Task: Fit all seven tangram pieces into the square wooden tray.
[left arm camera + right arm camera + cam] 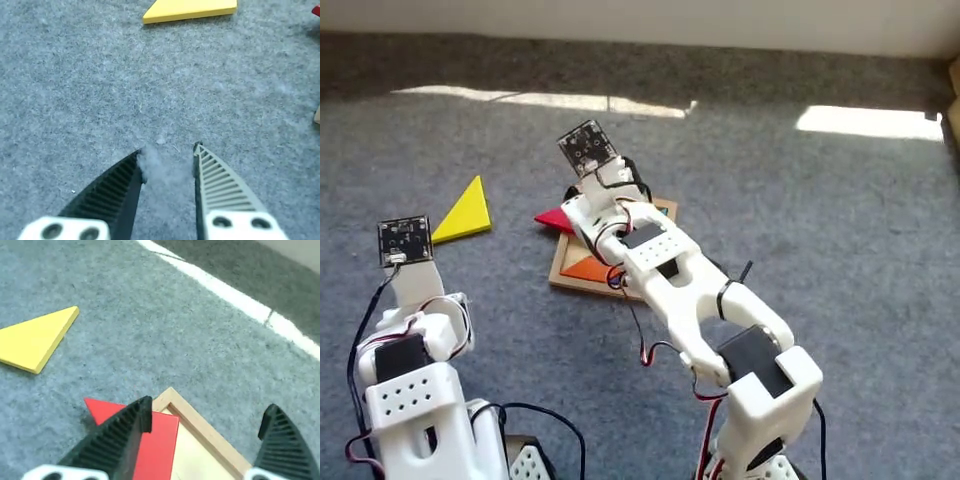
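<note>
Right arm (pixel 665 268) hides most of the tray (pixel 560 270) (red piece (pixel 554 218) too).

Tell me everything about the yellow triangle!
The yellow triangle is a flat, thick piece with smooth faces and straight edges, bright yellow all over; it looks like painted wood. It lies flat on the grey carpet, outside the wooden tray and apart from the red piece. Only the carpet touches it. The left gripper, partly open, points toward it but stands short of it.
</note>
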